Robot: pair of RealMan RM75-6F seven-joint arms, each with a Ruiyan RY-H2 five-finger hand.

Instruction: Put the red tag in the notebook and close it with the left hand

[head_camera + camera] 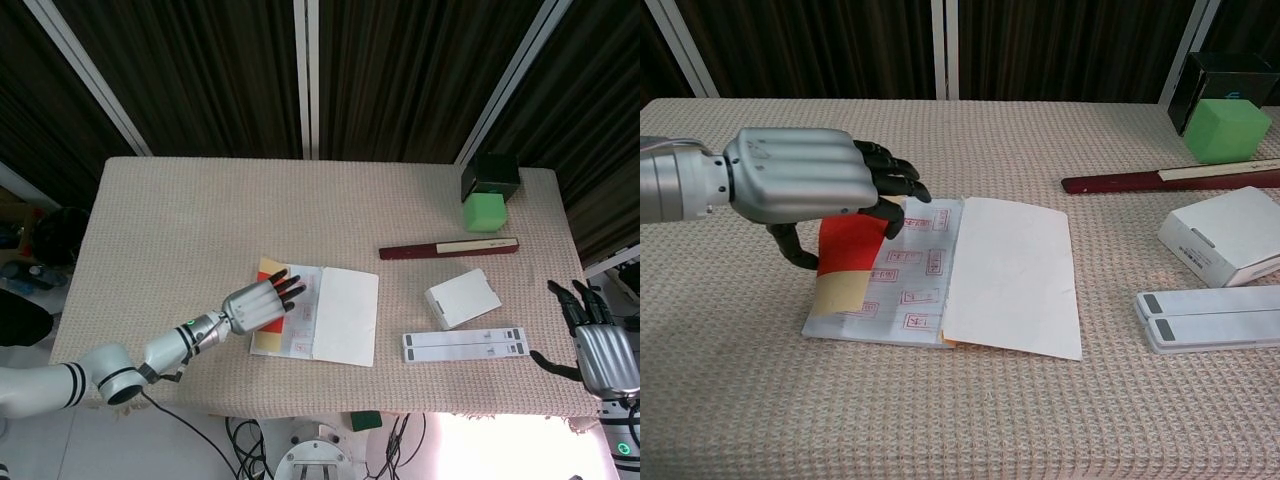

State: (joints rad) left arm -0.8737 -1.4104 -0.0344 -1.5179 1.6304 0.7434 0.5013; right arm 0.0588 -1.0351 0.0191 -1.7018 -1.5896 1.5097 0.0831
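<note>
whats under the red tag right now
The red tag, held by the left hand, hangs over the stamped left page of the open notebook. Some red stamps show around it; the part of the page directly behind it is covered.

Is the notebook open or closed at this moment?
Open. The notebook lies flat with both pages showing, the lined left one with red stamps. The left hand holds the red tag above that page.
</note>
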